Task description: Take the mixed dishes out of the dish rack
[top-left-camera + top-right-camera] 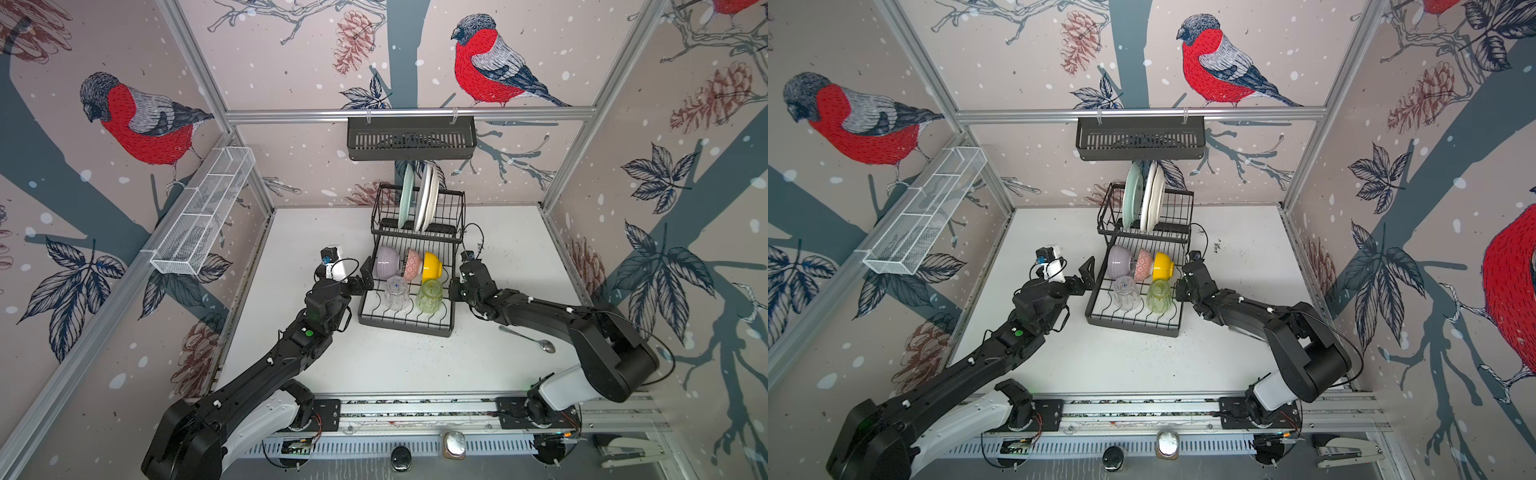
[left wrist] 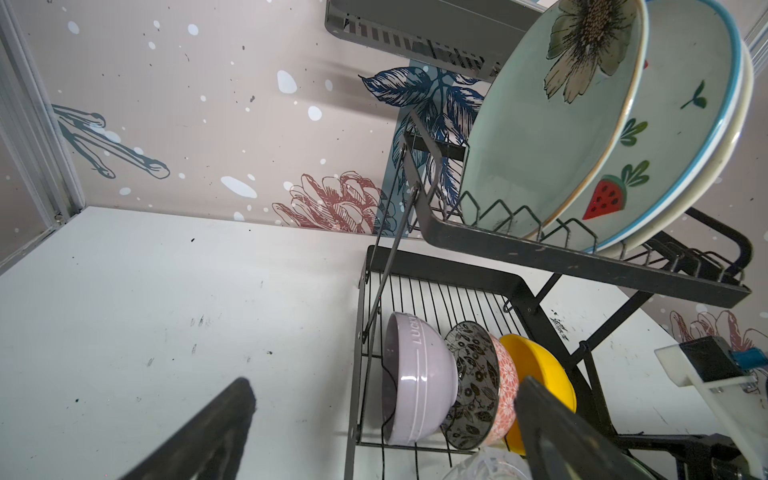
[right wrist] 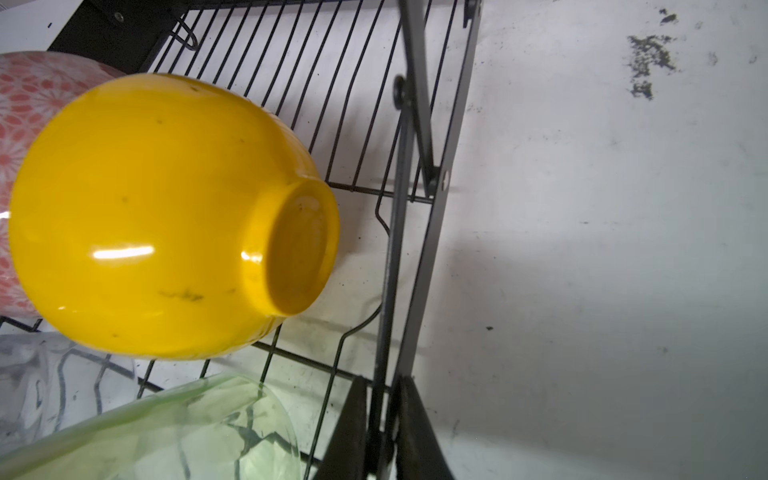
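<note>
Black wire rack [image 1: 405, 329] on bench [image 1: 415, 365]: three plates [image 1: 428, 199] upright in upper tier; three bowls [image 1: 387, 262] on edge, two inverted glasses [image 1: 430, 296] below. Left hand [image 1: 366, 274] wide open, empty, beside rack; right hand [image 3: 380, 395] closed on rack's side frame.

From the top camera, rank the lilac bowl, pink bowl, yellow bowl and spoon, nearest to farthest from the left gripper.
1. The lilac bowl, at the rack's left end, beside the left gripper.
2. The pink bowl, middle of the row.
3. The yellow bowl, right end.
4. The spoon, on the table right of the rack.
</note>
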Motion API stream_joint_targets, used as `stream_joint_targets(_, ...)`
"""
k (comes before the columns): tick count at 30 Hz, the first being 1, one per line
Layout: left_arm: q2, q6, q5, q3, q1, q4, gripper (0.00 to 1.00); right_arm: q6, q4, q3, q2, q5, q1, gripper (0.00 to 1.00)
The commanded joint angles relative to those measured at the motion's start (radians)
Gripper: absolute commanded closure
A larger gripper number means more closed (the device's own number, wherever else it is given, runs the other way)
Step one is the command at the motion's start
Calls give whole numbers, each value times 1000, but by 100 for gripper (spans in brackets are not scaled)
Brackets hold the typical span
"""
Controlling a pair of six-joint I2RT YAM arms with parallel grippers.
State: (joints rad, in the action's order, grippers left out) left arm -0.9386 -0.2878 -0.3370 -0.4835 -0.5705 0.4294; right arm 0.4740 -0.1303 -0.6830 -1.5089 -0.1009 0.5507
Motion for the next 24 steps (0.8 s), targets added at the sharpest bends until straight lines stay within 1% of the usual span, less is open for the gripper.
stream_joint_targets(1, -5, 7, 4, -7, 0, 10, 2, -96, 219, 9, -9, 43, -25, 100)
stream_joint_targets(4, -11, 4, 6, -10, 0, 8, 2, -94, 218, 7, -13, 73, -59, 100)
stream_joint_targets(13, -18, 5, 7, -13, 1, 5, 2, -91, 235, -37, -26, 37, -94, 100)
stream_joint_targets(16, -25, 5, 7, -18, 0, 1, 2, -106, 274, -73, -38, -1, -95, 100)
stream_joint_targets(20, -35, 6, 10, -21, -1, 6, 2, -139, 300, -103, -60, -21, -102, 100)
stream_joint_targets(24, -46, 6, 10, -27, 0, 0, 2, -131, 330, -125, -89, -92, -104, 100)
